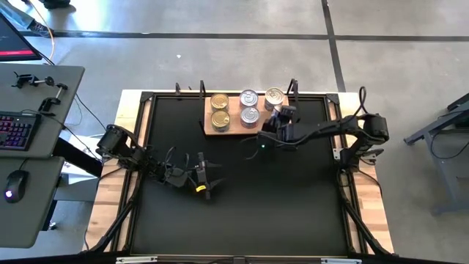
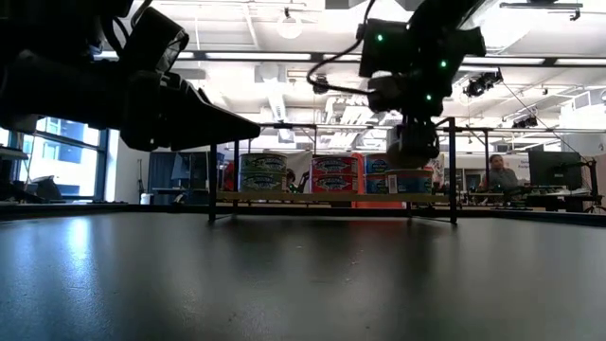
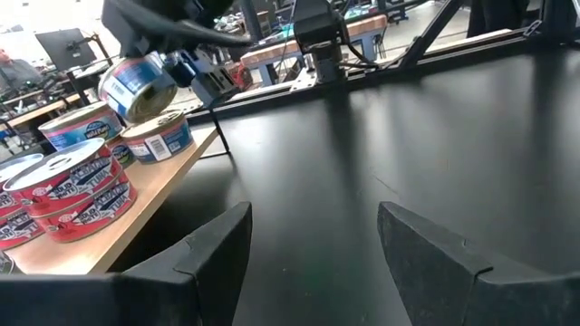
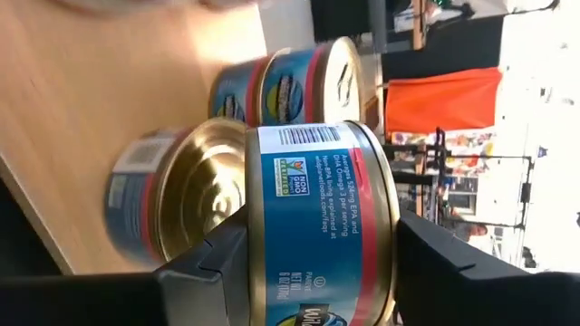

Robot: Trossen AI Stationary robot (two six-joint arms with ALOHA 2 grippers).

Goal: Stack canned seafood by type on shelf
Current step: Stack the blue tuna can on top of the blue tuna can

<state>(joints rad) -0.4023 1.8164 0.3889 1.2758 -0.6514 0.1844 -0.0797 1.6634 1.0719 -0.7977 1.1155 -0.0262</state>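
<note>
The right hand (image 1: pixel 277 116) is grasping a blue-labelled can (image 4: pixel 322 222) above the right end of the shelf (image 1: pixel 223 130), over a gold-lidded can (image 4: pixel 195 186), while the left hand (image 3: pixel 313 249) is waiting released over the black desk (image 1: pixel 242 198). To stack well, it should be levelling the can and centring it over the matching lid before letting go. The label's small print is showing "6 OZ (170g)".

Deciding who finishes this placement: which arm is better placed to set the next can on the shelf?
Right. The right claw already grips a blue-labelled can at the shelf, above a can lying there. The left claw is open and empty, out over the black mat.
</note>
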